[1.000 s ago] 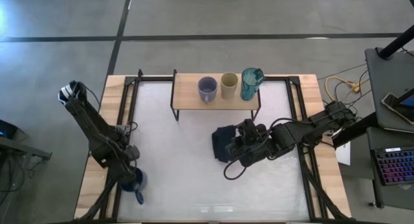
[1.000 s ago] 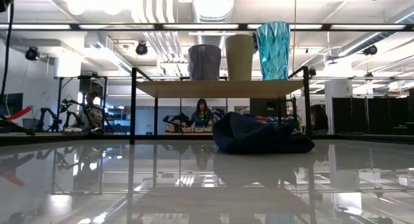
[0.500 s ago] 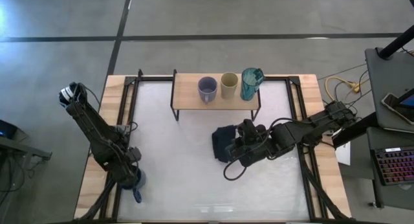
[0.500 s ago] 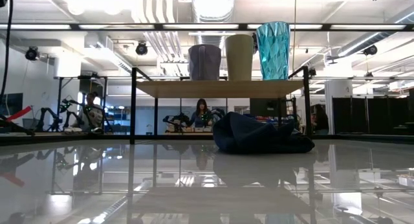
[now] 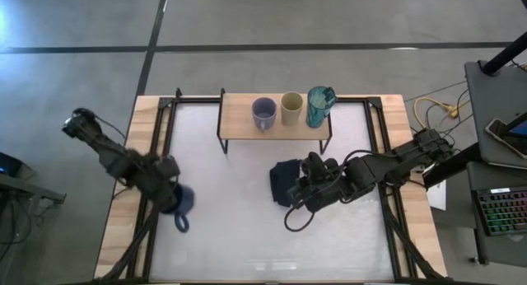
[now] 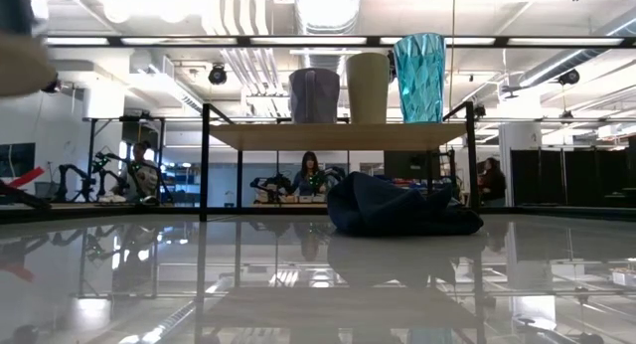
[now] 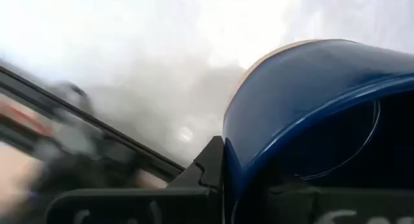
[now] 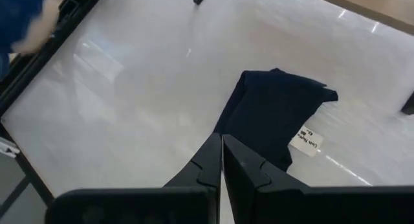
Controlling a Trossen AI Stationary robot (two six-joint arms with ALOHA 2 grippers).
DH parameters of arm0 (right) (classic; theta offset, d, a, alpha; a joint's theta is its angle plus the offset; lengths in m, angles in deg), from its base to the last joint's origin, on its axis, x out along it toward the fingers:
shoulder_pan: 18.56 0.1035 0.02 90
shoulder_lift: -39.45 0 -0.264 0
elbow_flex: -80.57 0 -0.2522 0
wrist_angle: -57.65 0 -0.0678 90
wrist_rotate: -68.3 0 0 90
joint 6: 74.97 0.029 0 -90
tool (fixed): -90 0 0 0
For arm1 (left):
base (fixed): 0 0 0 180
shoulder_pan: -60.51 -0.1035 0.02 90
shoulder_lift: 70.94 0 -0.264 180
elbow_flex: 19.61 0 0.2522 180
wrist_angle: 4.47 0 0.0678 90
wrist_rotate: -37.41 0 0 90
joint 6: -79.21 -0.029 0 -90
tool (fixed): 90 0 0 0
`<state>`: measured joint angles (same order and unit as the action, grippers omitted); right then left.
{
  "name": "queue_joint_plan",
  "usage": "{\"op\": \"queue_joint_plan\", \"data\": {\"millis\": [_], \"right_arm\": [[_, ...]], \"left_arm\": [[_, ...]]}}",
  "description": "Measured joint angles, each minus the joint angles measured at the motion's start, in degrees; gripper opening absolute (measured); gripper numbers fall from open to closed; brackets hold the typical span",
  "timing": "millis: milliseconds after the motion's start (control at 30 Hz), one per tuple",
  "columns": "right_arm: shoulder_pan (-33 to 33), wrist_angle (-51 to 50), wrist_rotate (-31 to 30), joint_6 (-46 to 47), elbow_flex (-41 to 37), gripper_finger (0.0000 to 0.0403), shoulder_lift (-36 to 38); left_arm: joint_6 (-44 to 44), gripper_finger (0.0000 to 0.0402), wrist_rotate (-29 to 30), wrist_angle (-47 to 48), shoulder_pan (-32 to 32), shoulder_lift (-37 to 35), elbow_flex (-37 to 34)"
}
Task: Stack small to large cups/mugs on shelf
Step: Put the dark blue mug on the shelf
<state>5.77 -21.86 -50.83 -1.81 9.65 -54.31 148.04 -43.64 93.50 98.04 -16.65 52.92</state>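
- Since a second ago the dark blue mug (image 5: pixel 178 203) has shifted from the table's near-left corner up and toward the middle, carried by the left gripper (image 5: pixel 169 194); the left arm has swung too.
- Left fingers closed on the mug: in the left wrist view its blue rim and wall (image 7: pixel 310 101) sit right against the dark finger.
- Handle points toward the near edge in the high view.
- Grey-lavender mug (image 5: pixel 263 114), beige cup (image 5: pixel 291 108) and teal mug (image 5: pixel 319 106) stand in a row on the shelf (image 5: pixel 237 124), left end of the board bare.
- Right gripper (image 5: pixel 290 199) sits mid-table beside the dark cloth (image 5: pixel 283 179), fingers pressed together, holding nothing.
- White tabletop (image 5: pixel 230 235) is glossy; low view shows the cloth (image 6: pixel 397 207) under the shelf line and people in the room behind.
- Left wrist view is blurred; the mug is clear of the table.
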Motion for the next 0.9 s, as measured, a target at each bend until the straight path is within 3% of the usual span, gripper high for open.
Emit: {"op": "queue_joint_plan", "data": {"millis": [100, 300, 533, 667, 900], "right_arm": [[0.0, 0.0, 0.0, -0.8, 0.0, 0.0009, 0.0], [0.4, 1.0, -0.5, 1.2, 0.0, 0.0009, 0.0], [4.3, 3.9, -4.8, 5.6, 0.0, 0.0009, 0.0], [7.2, 4.1, -7.8, 10.2, -0.2, 0.0009, -0.1], [10.9, 3.9, -12.8, 19.4, -2.7, 0.0009, -0.2]], "left_arm": [[-12.6, 0.0002, 2.5, 4.9, -8.9, 2.8, 8.9], [-43.6, 0.0002, 5.5, 5.6, -30.2, 11.4, 25.7], [-75.3, 0.0002, 4.2, 5.3, -52.9, 24.4, 42.6], [-85.6, 0.0002, -1.1, 4.2, -60.5, 31.8, 51.1], [-89.5, 0.0001, -2.7, -0.7, -63.8, 41.0, 58.8]]}}
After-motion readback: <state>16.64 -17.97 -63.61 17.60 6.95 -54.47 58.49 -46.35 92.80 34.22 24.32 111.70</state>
